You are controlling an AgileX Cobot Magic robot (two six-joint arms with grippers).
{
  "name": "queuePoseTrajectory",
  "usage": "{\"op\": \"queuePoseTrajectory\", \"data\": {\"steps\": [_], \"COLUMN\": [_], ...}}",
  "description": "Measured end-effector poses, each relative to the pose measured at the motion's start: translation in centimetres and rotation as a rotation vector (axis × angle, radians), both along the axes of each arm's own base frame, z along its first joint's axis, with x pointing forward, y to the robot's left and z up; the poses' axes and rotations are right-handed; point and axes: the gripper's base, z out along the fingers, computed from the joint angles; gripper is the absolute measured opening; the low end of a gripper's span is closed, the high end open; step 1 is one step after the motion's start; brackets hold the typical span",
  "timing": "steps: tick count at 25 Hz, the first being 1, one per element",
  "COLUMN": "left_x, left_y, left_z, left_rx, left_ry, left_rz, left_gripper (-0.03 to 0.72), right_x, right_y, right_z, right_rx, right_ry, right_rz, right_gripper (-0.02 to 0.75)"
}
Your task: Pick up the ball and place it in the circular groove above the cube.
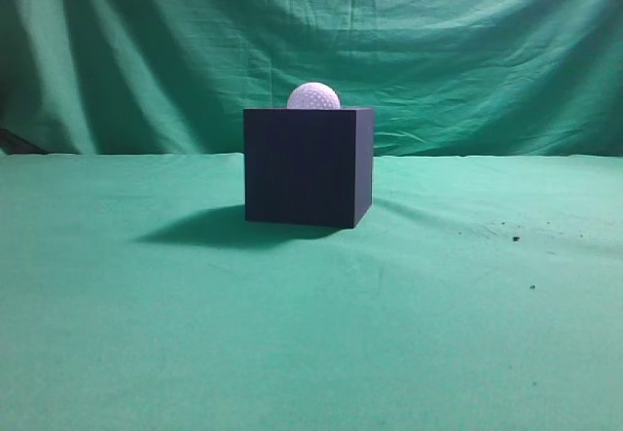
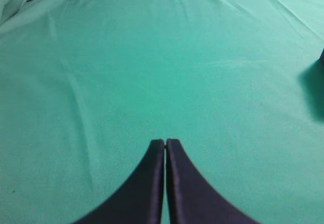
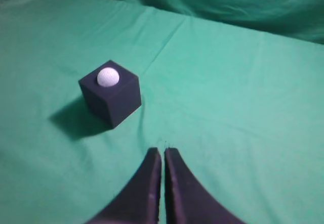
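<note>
Ball (image 1: 313, 96) found seated on top of cube (image 1: 308, 165), lower part sunk below the top edge in the exterior view, consistent with resting in the circular groove (groove itself hidden by the ball). From the right wrist view, ball (image 3: 108, 77) sits near the centre of the cube's (image 3: 112, 93) top face, cube at roughly 10 o'clock from the gripper and well apart from it.

Left gripper (image 2: 165, 142): fingers pressed together, nothing between them, over bare green cloth (image 2: 152, 72). Only a dark edge at 3 o'clock of that view, probably the cube or its shadow; cannot tell which.

Right gripper (image 3: 163, 150): fingers likewise pressed together, holding nothing, clear of the cube.

No arm visible in the exterior view.

Judgement: placement step appears done; task at or near its end. Remaining step judged to be retreat or idle only. Next move calls for keeping both arms away from the cube, since a knock could roll the ball out. No regrasp judged necessary unless the ball proves unseated.
</note>
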Motion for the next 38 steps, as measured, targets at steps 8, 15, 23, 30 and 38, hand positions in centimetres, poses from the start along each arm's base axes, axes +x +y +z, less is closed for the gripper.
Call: {"op": "queuePoseTrajectory", "data": {"steps": [8, 15, 23, 30, 38], "left_x": [0.0, 0.0, 0.0, 0.0, 0.0], "left_y": [0.0, 0.0, 0.0, 0.0, 0.0], "left_z": [0.0, 0.0, 0.0, 0.0, 0.0], "left_rx": [0.000, 0.000, 0.000, 0.000, 0.000], "left_ry": [0.000, 0.000, 0.000, 0.000, 0.000], "left_rz": [0.000, 0.000, 0.000, 0.000, 0.000], "left_gripper": [0.000, 0.000, 0.000, 0.000, 0.000], "right_x": [0.7, 0.9, 1.2, 1.2, 1.2], "right_y": [-0.7, -1.3, -1.2, -1.2, -1.2], "right_z": [-8.0, -14.0, -17.2, -17.2, -17.3], "right_rx": [0.097, 0.079, 0.087, 0.091, 0.090], "right_ry": [-0.238, -0.240, -0.165, -0.158, -0.156], "right_rz": [-0.236, -0.391, -0.402, -0.404, -0.404], "right_gripper": [0.000, 0.000, 0.000, 0.000, 0.000]}}
